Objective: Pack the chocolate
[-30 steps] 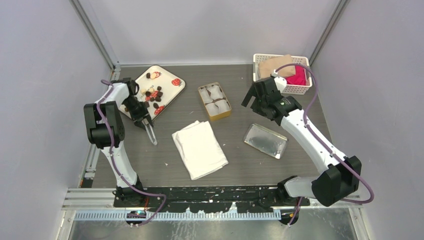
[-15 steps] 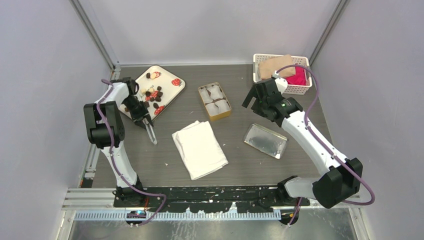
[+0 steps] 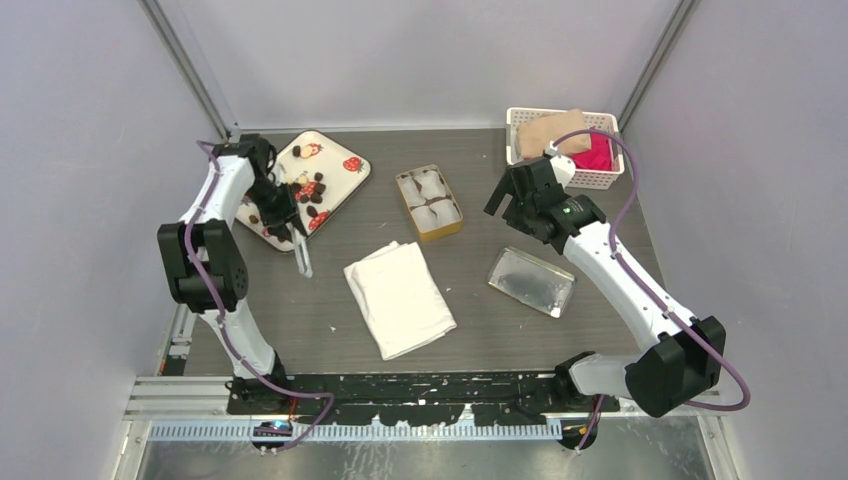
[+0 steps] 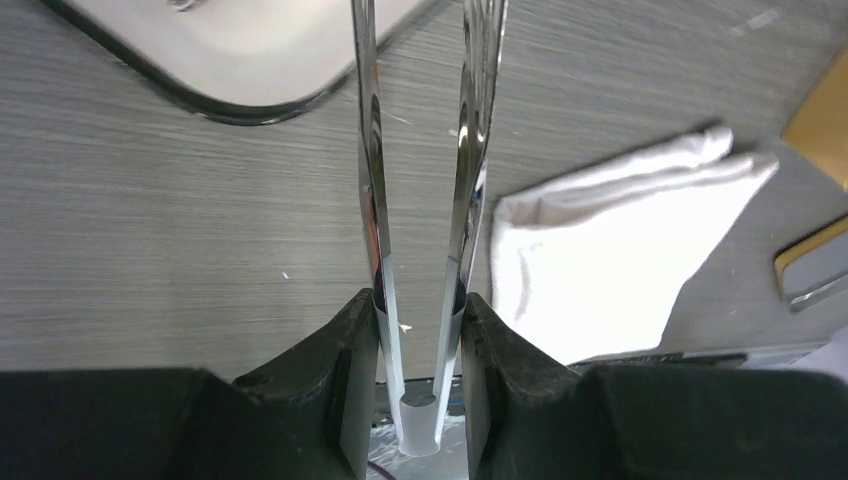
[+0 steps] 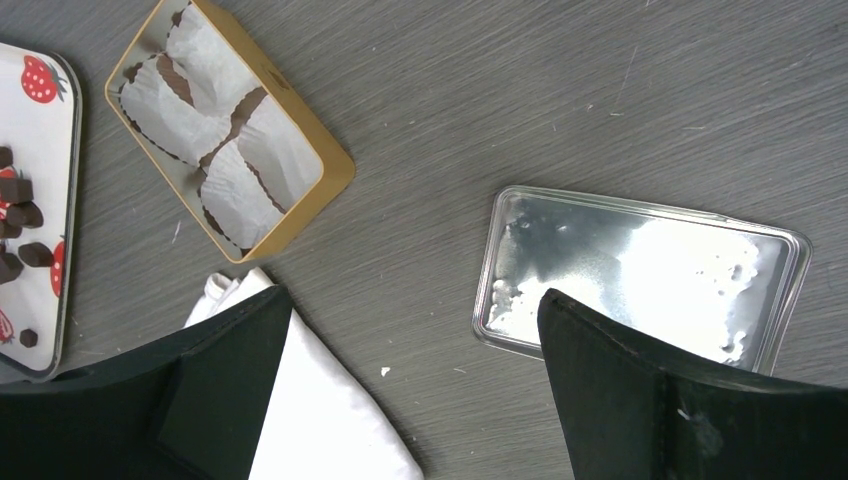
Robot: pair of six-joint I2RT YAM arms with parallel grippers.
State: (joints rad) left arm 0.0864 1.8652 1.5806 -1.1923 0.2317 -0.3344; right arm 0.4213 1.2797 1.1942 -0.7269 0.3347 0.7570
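Picking up is in hand: the left tool (image 4: 420, 300) is clenched on metal tongs (image 4: 372, 150) at the tray's (image 3: 352, 178) near edge, where the chocolate (image 3: 308, 190) lies. The right tool (image 5: 412, 335) hangs released. The tongs have pinched one lump and are lifting it; next, carry it to the gold tin (image 3: 447, 231).

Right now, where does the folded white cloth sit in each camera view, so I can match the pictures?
Top external: the white cloth lies mid-table, slightly left of centre.
Left wrist: the white cloth is on the right side, right of the tweezers.
Right wrist: the white cloth is at the bottom left, cut off by the edge.
Shared landmark: the strawberry tray, seen in all three.
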